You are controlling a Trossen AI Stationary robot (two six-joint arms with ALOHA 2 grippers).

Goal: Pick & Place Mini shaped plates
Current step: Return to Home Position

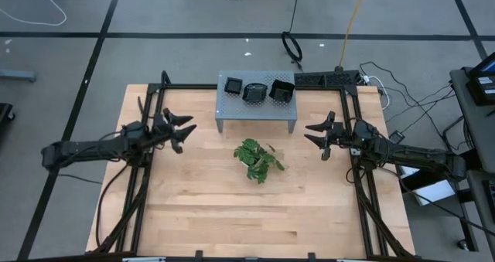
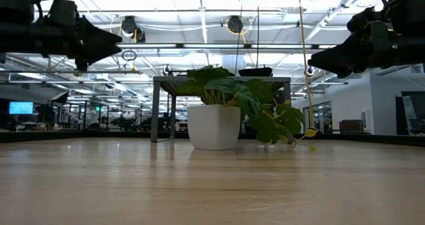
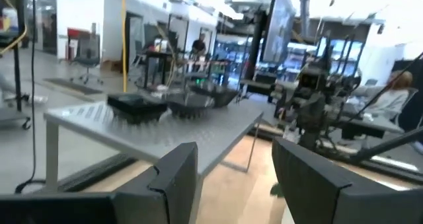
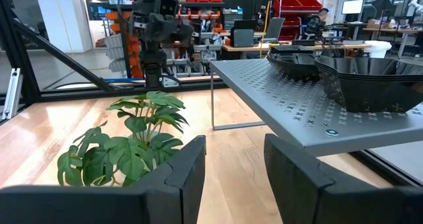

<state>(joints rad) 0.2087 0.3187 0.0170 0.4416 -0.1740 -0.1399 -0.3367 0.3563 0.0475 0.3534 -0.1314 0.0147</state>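
Note:
Three stacks of black mini shaped plates (image 1: pixel 256 90) stand on a grey perforated metal stand (image 1: pixel 256 107) at the table's far middle; they also show on the stand in the left wrist view (image 3: pixel 168 104) and the right wrist view (image 4: pixel 357 75). My left gripper (image 1: pixel 186 129) hovers open at the table's left, above the wood, pointing toward the stand. My right gripper (image 1: pixel 311 134) hovers open at the table's right, pointing toward the middle. Neither has anything between its fingers.
A green leafy plant (image 1: pixel 258 160) in a white pot (image 2: pixel 214 127) stands mid-table, in front of the stand and between the two grippers. Black frame rails (image 1: pixel 147 177) run along the table's left and right sides. Bare wood lies toward the near edge.

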